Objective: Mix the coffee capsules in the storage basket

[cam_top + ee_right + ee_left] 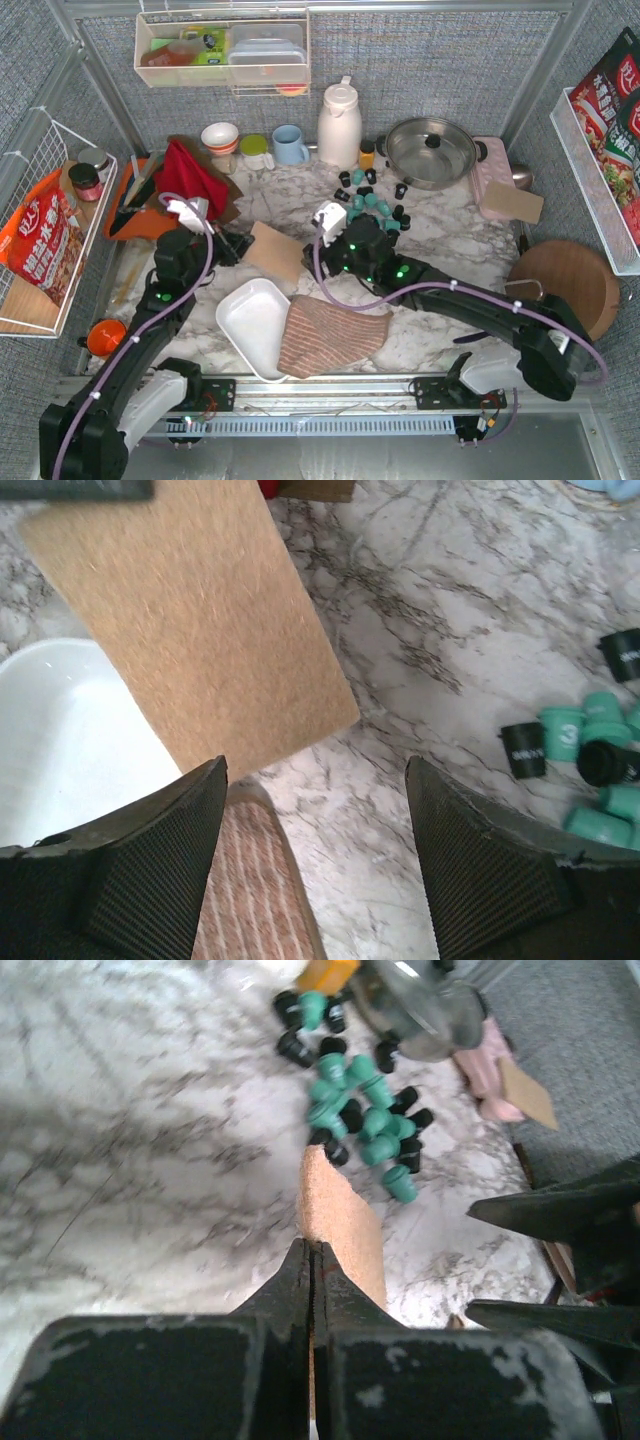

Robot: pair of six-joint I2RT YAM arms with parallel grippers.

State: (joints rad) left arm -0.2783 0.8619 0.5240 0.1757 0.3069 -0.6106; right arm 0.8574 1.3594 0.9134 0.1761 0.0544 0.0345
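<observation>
— Counting pods?
— Roughly twenty coffee capsules [365,1110], teal and black, clustered on the marble table [450,250], well apart from the one storage basket [250,312].
— Grippers?
— Left gripper [312,1250] clamps one brown card [200,620]; right gripper [315,770] spread wide.

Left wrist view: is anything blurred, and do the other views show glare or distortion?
Left wrist view: the coffee capsules look soft, a broad shadow lies on the marble; right wrist view: the storage basket is washed out white; top external view: the frame posts lean outward, wide-angle distortion.
</observation>
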